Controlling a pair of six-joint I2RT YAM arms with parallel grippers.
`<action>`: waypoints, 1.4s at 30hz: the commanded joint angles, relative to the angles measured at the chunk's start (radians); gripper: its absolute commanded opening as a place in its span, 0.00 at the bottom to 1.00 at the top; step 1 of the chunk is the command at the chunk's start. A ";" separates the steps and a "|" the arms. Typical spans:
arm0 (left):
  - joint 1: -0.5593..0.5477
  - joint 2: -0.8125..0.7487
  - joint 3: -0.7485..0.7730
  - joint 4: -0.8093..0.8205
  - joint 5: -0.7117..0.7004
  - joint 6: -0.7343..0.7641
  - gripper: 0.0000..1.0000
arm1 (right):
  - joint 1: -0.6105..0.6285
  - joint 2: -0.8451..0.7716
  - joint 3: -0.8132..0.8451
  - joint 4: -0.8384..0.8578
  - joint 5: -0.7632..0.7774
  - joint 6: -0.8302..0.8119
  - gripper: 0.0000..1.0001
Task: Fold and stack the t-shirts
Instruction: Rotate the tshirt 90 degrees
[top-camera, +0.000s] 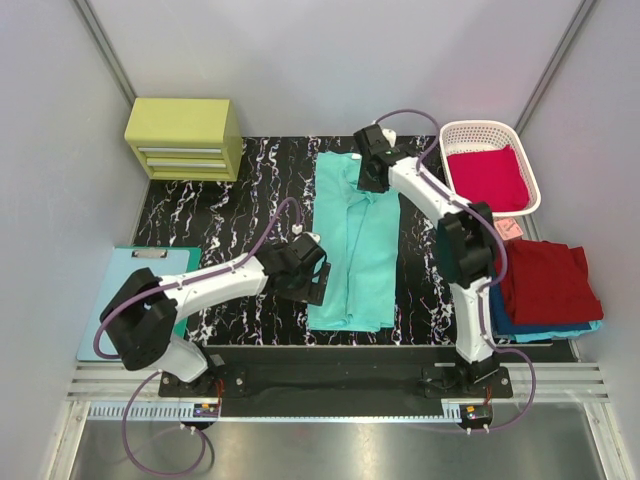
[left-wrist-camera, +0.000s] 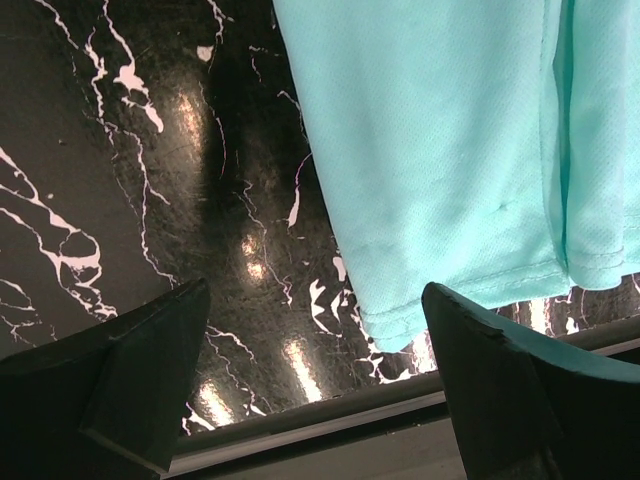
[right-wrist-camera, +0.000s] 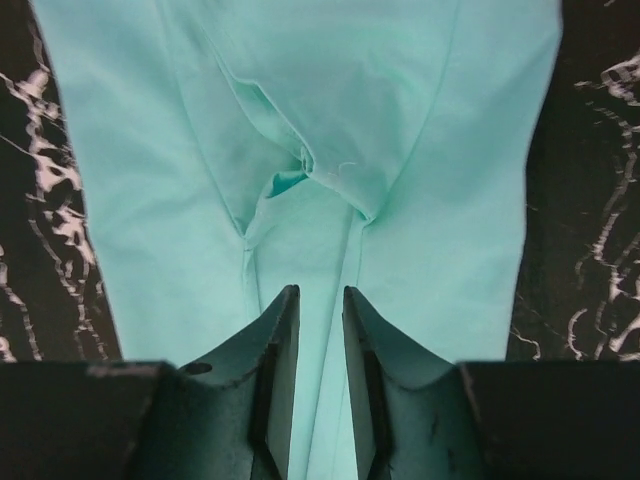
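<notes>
Mint-teal t-shirt (top-camera: 355, 250): one, lying flat mid-surface (top-camera: 220, 215) as a long narrow strip running near to far. The sides are folded in towards the middle and the flap edges run down the centre. The cloth is a fine, soft, matte pique-type knit with a stitched hem at the near end. There is a small pucker where folds meet, just ahead of the right gripper's tips. The near hem corner lies just short of the surface's front edge.

Surface: glossy black slab with white marble veining.

Left gripper (left-wrist-camera: 315, 290): jaws spread wide with nothing between them. It sits over the shirt's left edge by the near-left hem corner, one finger above the cloth.

Right gripper (right-wrist-camera: 320, 295): at the far end of the strip, over its centreline. The jaws are drawn in to a narrow slit and teal cloth shows through the gap. Can't tell whether any cloth is pinched.

Other shirts:
- Crimson t-shirt (top-camera: 488, 175): one, bunched in the basket (top-camera: 470, 128). The basket is white plastic lattice, rounded rectangle, at far right.
- Dark red t-shirt (top-camera: 545, 280): one, folded roughly square, on top of the stack at the right edge.
- Blue t-shirt (top-camera: 510, 325): under the dark red one with only its edges showing. A paler blue edge sits below it. Can't count the layers.

Also here: one pale blue rigid clipboard (top-camera: 110, 270) at near left, partly under the left arm, and one yellow-green boxy drawer unit (top-camera: 185, 135) at far left.
</notes>
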 joint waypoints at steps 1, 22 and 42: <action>-0.004 -0.043 -0.014 0.023 -0.030 -0.014 0.93 | 0.010 0.109 0.117 -0.081 -0.039 -0.029 0.31; -0.003 0.003 0.004 -0.005 -0.045 0.043 0.93 | -0.036 0.372 0.546 -0.193 -0.004 -0.017 0.50; -0.003 0.071 0.047 -0.015 -0.030 0.080 0.94 | -0.086 0.418 0.536 -0.182 -0.050 -0.018 0.47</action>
